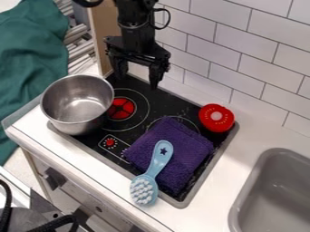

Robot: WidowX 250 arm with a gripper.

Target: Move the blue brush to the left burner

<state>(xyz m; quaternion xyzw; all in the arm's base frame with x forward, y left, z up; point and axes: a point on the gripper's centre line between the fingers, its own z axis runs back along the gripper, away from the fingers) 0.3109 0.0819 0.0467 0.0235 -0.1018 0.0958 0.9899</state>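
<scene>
One black stove point(162, 102) has a steel pot point(72, 97) at ten o'clock, crowding the left burner point(123, 108); purple cloth point(181, 158) at five. My hand point(140, 77) hangs at twelve, spread. Blue brush point(156, 165) at six, handle on the cloth; red round thing point(216, 118) at two.

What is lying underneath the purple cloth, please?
The purple cloth lies on the black stovetop; part of a burner ring shows past its far edge, but anything else beneath is covered.

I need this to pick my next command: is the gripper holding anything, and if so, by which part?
Nothing is held. The gripper is open with nothing between its fingers, and the blue brush lies on the purple cloth.
</scene>
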